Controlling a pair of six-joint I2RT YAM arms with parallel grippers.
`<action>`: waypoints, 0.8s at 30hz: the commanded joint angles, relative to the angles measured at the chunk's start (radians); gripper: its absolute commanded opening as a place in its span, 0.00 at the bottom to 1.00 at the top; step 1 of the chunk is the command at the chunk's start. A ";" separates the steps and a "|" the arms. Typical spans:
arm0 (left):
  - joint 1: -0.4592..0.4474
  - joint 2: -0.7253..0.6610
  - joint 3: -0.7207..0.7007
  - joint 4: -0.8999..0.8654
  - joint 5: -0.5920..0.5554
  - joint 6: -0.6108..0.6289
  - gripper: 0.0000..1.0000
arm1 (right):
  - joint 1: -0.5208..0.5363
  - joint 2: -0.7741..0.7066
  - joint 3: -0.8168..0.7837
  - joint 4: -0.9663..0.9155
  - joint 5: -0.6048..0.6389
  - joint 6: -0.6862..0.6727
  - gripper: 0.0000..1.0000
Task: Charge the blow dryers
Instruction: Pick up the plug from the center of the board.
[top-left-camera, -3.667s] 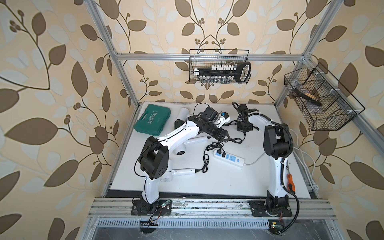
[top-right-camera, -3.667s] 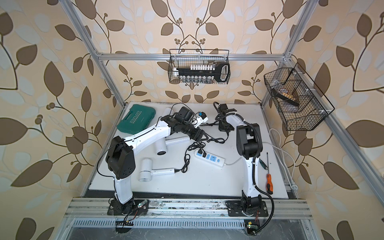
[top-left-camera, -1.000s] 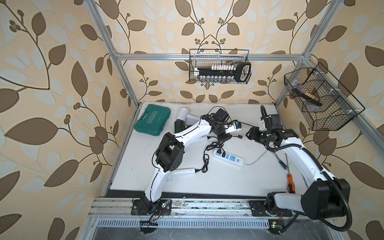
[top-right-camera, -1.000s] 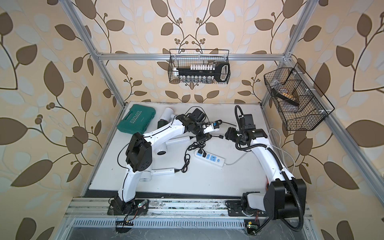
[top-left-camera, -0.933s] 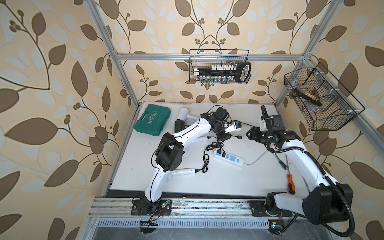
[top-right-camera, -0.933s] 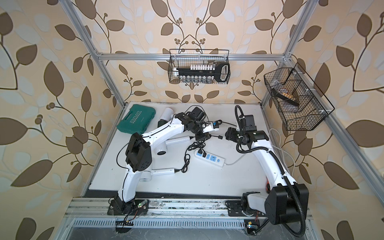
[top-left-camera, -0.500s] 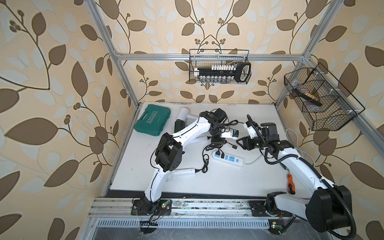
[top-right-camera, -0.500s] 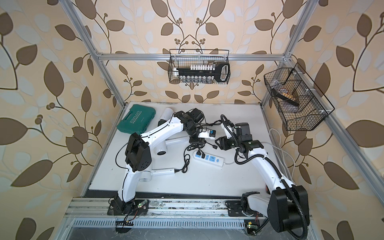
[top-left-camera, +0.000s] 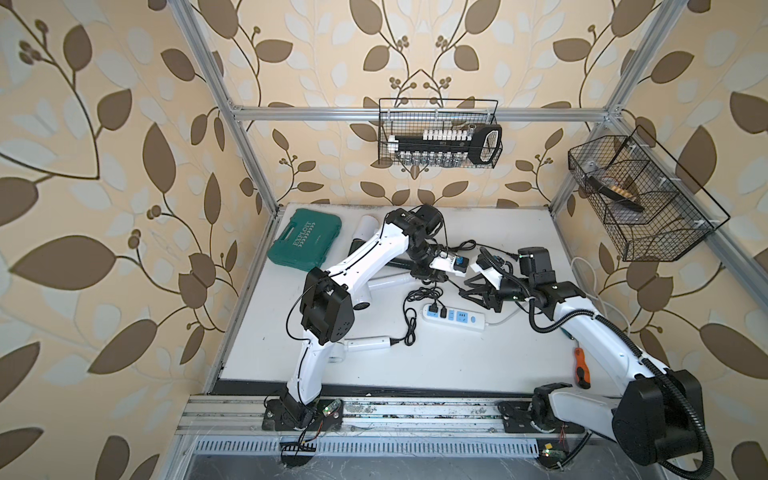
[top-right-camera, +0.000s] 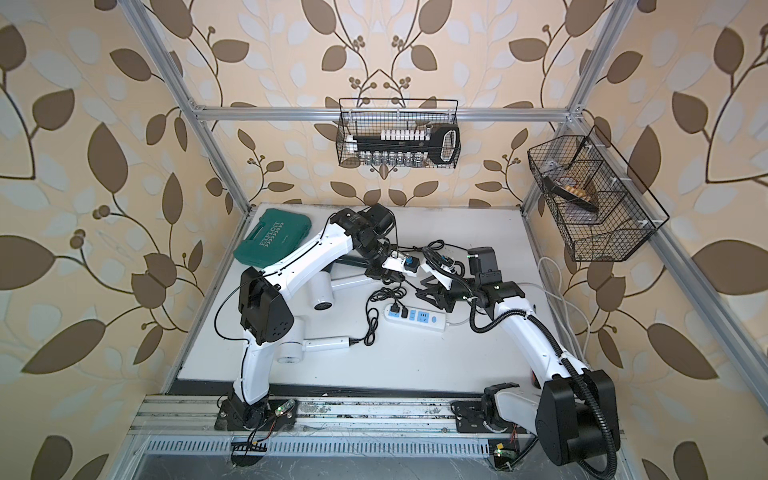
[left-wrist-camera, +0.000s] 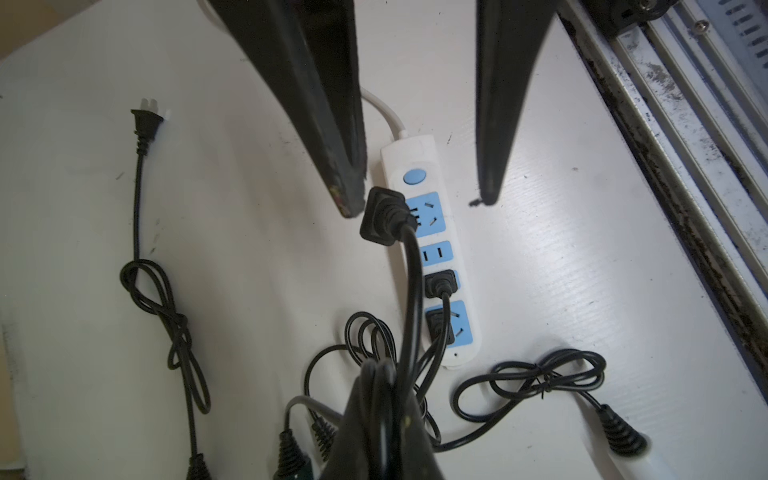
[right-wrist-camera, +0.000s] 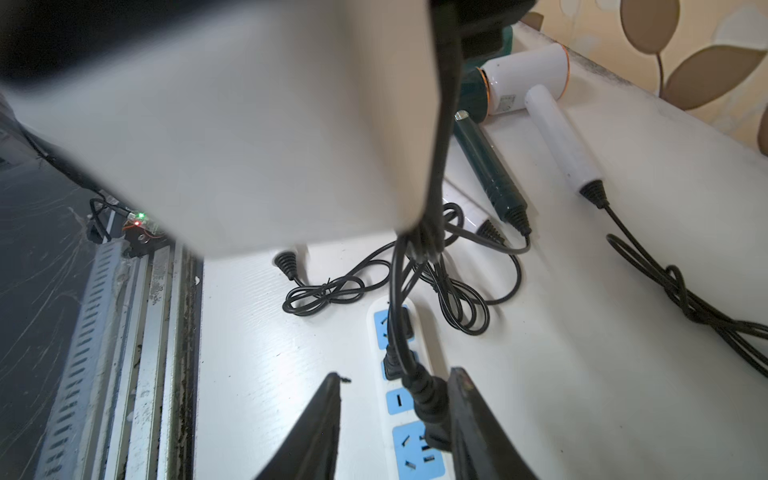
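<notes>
the left gripper (left-wrist-camera: 376, 386) is pinched tight on a thin black cord (left-wrist-camera: 409, 291). it holds the cord up above the white tabletop (top-left-camera: 457, 374), so the cord's flat black plug (left-wrist-camera: 384, 216) sticks out over the switch end of the long white power strip with blue sockets (left-wrist-camera: 411, 151).

the right gripper (right-wrist-camera: 395, 376) faces it from the other side with its jaws spread. that plug sits between them, lying against one finger (right-wrist-camera: 478, 428), and the other finger stands clear of it. two black plugs (left-wrist-camera: 440, 284) already sit in the strip's sockets at the end away from the switch.

of the four blow dryers, a white one with orange rings (right-wrist-camera: 528, 75) and the dark green one (right-wrist-camera: 490, 174) lie side by side at the back of the table, near the teal plastic case (top-left-camera: 305, 239). a second white one (top-left-camera: 365, 293) lies under the left arm. a third (top-left-camera: 370, 344) lies near the front edge, by that arm's base. one more cord's loose plug (left-wrist-camera: 145, 120) lies flat on the table, well apart from the strip.
</notes>
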 joint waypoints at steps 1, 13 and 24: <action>0.016 -0.002 0.057 -0.092 0.105 0.121 0.00 | 0.008 -0.016 -0.028 0.011 -0.083 -0.074 0.43; 0.022 -0.006 0.073 -0.190 0.137 0.201 0.00 | 0.021 0.036 0.048 -0.094 -0.087 -0.180 0.42; 0.009 -0.015 0.090 -0.232 0.162 0.211 0.00 | 0.037 0.132 0.161 -0.236 -0.171 -0.300 0.38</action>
